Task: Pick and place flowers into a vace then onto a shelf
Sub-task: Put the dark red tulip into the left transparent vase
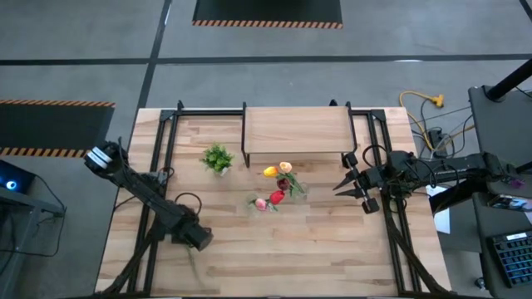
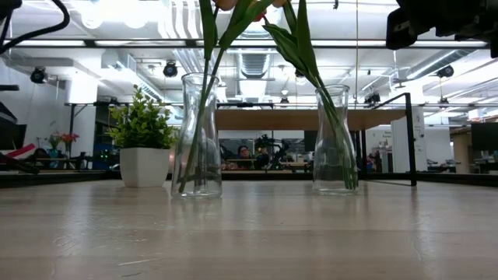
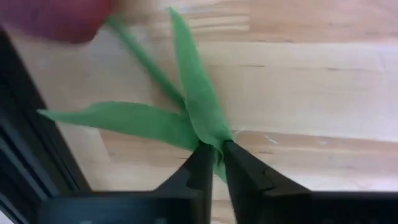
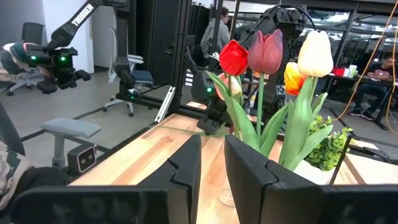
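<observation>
Flowers stand bunched in two clear glass vases near the middle of the wood-plank table, just in front of the shelf. In the low view their heads are cut off by the frame's upper edge, so only stems and leaves show through the glass. From above, the vases themselves are hard to make out beneath the blooms.

One more tulip lies on the table by the left front edge, its dark red head blurred and partly out of frame in the left wrist view. The left gripper is pinched closed on its green stem where the leaves meet.

The right gripper hovers beside the vases, holding nothing; its fingers stand close together with a narrow gap, slightly open.

A small potted plant sits left of the shelf. Beyond the table lies a grey floor with striped tape, desks, other robot arms, and seated people.
</observation>
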Robot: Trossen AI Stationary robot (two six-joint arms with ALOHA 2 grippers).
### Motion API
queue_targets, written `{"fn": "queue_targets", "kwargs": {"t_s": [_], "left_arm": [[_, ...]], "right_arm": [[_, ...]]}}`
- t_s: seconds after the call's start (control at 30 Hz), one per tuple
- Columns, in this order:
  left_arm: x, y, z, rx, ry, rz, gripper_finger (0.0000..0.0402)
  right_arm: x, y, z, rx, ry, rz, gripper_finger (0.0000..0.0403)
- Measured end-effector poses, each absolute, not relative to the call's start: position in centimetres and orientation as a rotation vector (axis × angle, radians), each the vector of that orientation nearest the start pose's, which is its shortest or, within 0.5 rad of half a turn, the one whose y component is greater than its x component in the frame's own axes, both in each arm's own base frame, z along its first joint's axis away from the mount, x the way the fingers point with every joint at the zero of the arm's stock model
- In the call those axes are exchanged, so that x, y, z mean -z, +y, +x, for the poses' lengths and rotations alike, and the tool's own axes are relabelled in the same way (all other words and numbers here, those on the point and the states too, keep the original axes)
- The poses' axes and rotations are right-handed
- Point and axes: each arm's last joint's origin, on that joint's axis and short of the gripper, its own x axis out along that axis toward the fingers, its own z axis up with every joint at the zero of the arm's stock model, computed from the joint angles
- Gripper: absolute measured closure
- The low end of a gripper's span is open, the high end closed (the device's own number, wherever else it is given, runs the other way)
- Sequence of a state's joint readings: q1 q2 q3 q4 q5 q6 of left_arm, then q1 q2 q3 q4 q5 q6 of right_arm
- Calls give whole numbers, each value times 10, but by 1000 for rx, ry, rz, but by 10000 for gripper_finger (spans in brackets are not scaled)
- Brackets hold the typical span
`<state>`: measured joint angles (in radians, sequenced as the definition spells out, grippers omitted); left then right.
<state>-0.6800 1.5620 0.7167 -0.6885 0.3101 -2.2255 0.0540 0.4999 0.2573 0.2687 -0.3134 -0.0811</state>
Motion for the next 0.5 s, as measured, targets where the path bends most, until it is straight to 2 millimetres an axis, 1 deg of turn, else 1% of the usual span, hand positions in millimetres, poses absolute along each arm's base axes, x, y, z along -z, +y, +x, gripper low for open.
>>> {"fn": "queue_targets", "kwargs": {"t_s": [0.03,0.13,0.27,0.4,0.5], "left_arm": [[-128,-150,172,-1138,1552,-1276,392],[-131,-150,172,-989,1568,-1171,394],[-136,-149,172,-840,1561,-1063,400],[-140,-147,173,-760,1529,-1005,401],[-141,-146,173,-772,1519,-1010,401]], "right_arm": [[-232,16,135,-366,-41,-83,339],[-232,16,135,-366,-40,-81,341],[-232,16,135,-366,-39,-81,344],[-232,16,135,-366,-39,-81,342],[-232,16,135,-366,-38,-81,342]]}}
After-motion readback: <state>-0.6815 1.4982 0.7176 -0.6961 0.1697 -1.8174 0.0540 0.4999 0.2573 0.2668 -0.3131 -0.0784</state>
